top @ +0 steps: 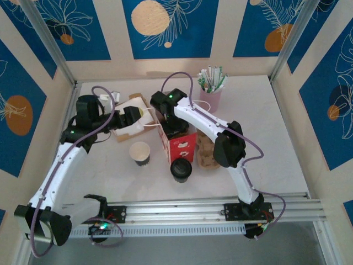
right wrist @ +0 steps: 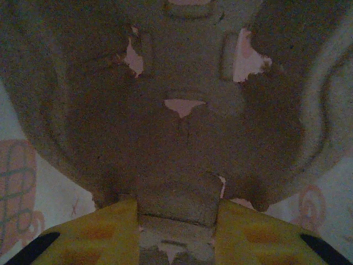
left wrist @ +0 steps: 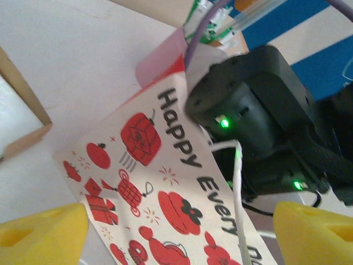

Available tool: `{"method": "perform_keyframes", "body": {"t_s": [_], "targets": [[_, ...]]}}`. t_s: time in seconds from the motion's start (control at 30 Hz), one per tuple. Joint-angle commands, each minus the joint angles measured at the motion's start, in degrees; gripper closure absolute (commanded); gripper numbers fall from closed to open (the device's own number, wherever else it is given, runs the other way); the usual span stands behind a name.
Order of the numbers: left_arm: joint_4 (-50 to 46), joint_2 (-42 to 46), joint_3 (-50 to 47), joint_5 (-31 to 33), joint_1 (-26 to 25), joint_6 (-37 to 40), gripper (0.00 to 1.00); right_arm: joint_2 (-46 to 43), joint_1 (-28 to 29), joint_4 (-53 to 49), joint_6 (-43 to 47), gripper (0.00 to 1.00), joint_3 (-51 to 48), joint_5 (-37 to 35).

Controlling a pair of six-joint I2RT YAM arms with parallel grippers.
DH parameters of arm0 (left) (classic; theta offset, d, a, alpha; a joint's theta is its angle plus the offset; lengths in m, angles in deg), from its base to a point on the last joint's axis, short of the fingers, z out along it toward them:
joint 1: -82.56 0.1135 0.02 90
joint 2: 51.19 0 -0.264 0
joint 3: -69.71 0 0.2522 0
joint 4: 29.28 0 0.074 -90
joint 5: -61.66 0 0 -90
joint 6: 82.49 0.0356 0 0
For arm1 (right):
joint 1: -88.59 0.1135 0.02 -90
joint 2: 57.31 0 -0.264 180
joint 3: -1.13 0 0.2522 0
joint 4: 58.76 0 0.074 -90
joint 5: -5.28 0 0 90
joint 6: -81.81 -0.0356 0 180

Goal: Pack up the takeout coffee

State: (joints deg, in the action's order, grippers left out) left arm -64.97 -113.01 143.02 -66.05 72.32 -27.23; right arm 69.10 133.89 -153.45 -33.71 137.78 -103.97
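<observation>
A red-and-white printed paper bag (top: 182, 146) stands open at the table's middle. My right gripper (top: 173, 128) reaches down into it. In the right wrist view the right gripper (right wrist: 175, 221) is shut on the centre tab of a brown pulp cup carrier (right wrist: 176, 110) in the bag's dim inside. My left gripper (top: 134, 118) hovers at the bag's left side, open. In the left wrist view its yellow fingertips (left wrist: 44, 232) stand wide apart over the bag's printed face (left wrist: 154, 182) and white cord handle (left wrist: 238, 187). A lidless paper cup (top: 139, 153) and a black-lidded cup (top: 181, 170) stand in front of the bag.
Another brown carrier (top: 205, 152) lies right of the bag. A pink cup of straws (top: 210, 95) stands behind it. An open cardboard box (top: 135, 110) sits at the back left, under my left wrist. The table's right part is bare, and patterned walls enclose it.
</observation>
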Motion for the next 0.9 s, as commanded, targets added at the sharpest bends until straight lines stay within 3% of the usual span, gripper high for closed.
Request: {"method": "perform_keyframes", "body": {"t_s": [0.0,0.2,0.4,0.53,0.67,0.87], "targets": [[7.4,1.3,-3.8,-7.9,0.4,-5.0,0.18,-2.0,-0.2,-0.5,-0.1,0.64,-0.8,1.4],[16.2,2.6,-8.8,-11.7,-1.6,-11.7,0.29,-2.0,-0.3,-0.4,-0.1,0.64,-1.1,1.4],[17.4,2.5,-8.9,-11.3,-2.4,-12.3,0.73,-2.6,-0.3,-0.1,-0.1,0.64,-1.8,1.3],[15.7,3.1,-8.5,-10.1,-2.4,-11.2,0.92,-3.5,-0.4,0.9,-0.1,0.64,-3.8,1.3],[12.4,3.9,-8.1,-7.9,-2.4,-9.0,1.0,-4.4,-0.7,1.9,-0.2,0.64,-5.9,1.6],[11.8,4.3,-8.0,-6.8,-2.4,-8.4,1.0,-4.8,-1.0,3.2,0.1,0.63,-7.7,2.2]]}}
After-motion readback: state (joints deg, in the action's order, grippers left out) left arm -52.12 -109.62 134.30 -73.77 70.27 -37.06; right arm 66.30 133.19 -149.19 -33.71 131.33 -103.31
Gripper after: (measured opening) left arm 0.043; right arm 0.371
